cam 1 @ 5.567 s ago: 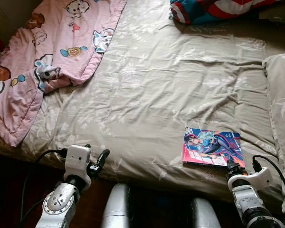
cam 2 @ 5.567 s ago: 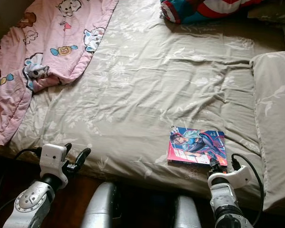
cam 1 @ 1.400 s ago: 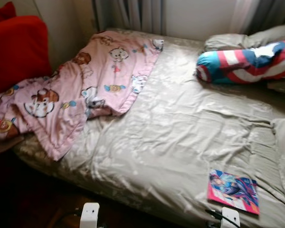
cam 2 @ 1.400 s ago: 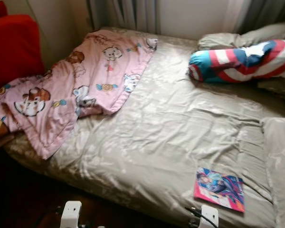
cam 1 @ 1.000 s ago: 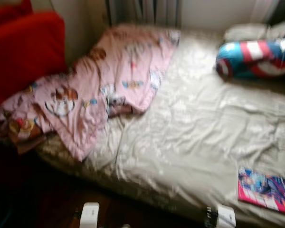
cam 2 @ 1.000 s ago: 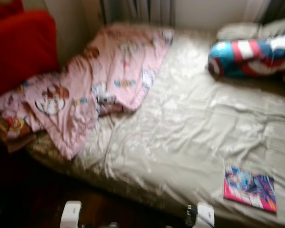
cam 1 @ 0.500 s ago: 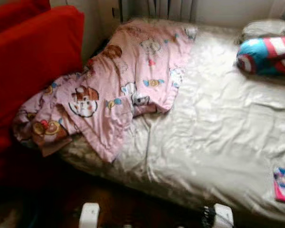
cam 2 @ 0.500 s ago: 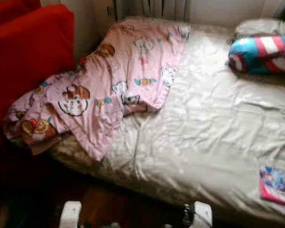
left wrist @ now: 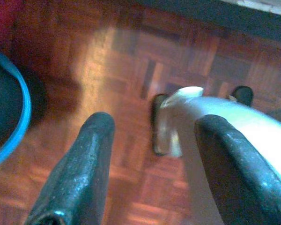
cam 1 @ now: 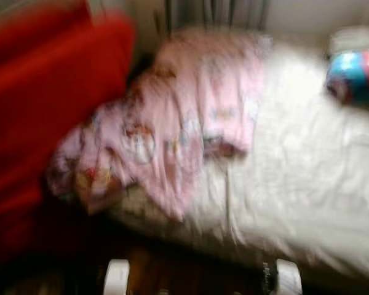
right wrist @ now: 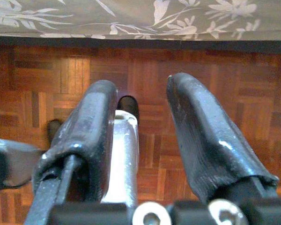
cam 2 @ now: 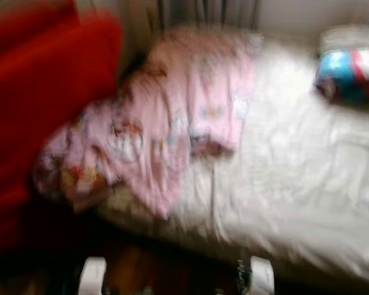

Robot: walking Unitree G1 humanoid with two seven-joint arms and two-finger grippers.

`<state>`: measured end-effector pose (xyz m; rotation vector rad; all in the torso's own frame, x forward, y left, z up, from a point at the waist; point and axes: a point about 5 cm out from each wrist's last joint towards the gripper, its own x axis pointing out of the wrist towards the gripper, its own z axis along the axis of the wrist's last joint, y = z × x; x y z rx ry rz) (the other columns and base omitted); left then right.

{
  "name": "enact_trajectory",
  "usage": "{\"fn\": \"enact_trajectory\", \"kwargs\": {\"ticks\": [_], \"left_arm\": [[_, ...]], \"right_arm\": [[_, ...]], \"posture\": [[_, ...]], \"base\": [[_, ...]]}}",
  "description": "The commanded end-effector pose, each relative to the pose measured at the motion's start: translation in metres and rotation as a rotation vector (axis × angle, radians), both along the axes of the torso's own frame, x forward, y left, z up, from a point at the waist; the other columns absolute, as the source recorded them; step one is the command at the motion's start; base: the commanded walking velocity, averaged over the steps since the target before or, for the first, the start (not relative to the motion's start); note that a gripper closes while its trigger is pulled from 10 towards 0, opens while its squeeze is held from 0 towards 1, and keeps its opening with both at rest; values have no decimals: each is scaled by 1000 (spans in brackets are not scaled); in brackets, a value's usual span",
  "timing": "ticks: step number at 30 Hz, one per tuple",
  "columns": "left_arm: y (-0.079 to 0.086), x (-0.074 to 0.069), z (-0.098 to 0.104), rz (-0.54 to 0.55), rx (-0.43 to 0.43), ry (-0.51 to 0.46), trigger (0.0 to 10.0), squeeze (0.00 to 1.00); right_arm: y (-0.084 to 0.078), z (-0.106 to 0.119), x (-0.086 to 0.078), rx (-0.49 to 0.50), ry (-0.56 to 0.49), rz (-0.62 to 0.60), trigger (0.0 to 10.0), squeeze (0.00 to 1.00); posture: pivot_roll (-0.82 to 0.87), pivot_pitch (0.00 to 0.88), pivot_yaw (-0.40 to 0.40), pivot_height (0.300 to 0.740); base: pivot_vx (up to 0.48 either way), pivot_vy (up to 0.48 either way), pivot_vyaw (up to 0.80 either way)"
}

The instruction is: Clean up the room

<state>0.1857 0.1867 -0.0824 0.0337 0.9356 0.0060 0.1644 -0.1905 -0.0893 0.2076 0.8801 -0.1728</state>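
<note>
Pink blanket rumpled on bed, left gripper and right gripper parted, empty, above parquet.

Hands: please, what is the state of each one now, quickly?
Left hand: open, holding nothing, above the floor.
Right hand: open, holding nothing, above the floor.

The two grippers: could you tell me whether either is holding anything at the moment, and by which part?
Nothing is held. The left gripper and the right gripper are both open, with the parquet floor and parts of the robot's legs showing between their fingers.
</note>
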Motion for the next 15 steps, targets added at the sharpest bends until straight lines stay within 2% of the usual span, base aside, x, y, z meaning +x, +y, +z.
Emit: {"fn": "enact_trajectory", "kwargs": {"ticks": [1,15], "left_arm": [[3,-10,-5,1,7,40,10000,0],[2,-9,-4,-2,7,27,10000,0]], "right_arm": [[5,-3,-6,11,25,0,10000,0],[5,-4,-6,8,28,13,10000,0]], "posture": [[82,175,-28,740],[83,184,-31,740]], "base": [[0,266,0],[0,19,0]]}}
